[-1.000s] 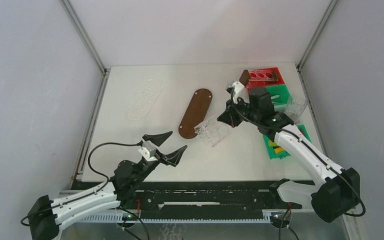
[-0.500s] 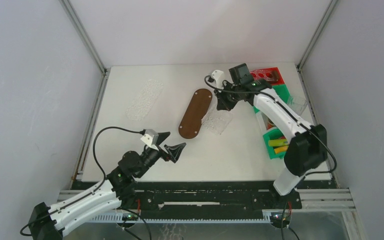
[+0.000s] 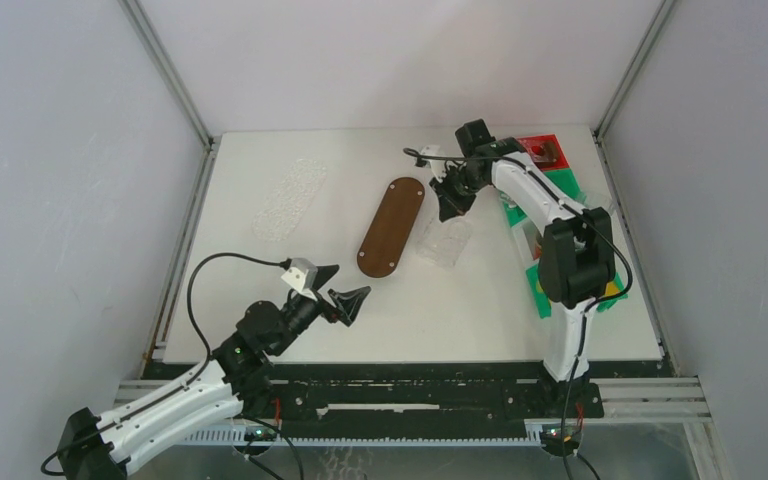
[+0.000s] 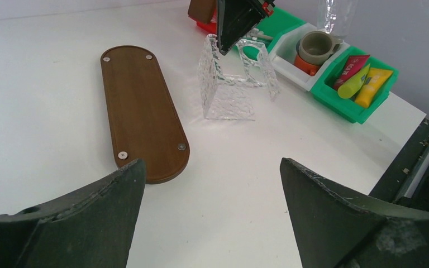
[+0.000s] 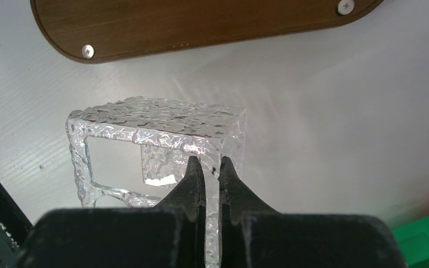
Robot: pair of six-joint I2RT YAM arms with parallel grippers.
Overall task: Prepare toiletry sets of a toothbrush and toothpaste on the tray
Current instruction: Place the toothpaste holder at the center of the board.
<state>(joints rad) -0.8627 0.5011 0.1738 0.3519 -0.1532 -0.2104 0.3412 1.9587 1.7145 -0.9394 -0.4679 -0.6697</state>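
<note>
Top external: right claw (image 3: pixel 449 208) clamped on the clear holder (image 3: pixel 443 240), tray (image 3: pixel 392 225) just left of it, guessing it's parking the holder there. Left wrist: left claw (image 4: pixel 210 167) wide open; toothpaste tubes (image 4: pixel 353 75) sit well ahead-right in a green bin (image 4: pixel 338 105). Right wrist: fingers (image 5: pixel 192 178) pinch one holder wall

The left end effector (image 4: pixel 210 166) stands with its jaws wide apart above bare table (image 4: pixel 50 67), and the way ahead to the wooden tray (image 4: pixel 139 106) is open. Just right of the tray, the clear stand (image 4: pixel 226 92), pinched by the right end effector (image 5: pixel 211 167), obstructs passage. The right arm (image 3: pixel 535 195) spans over the green bins (image 3: pixel 543 302).
</note>
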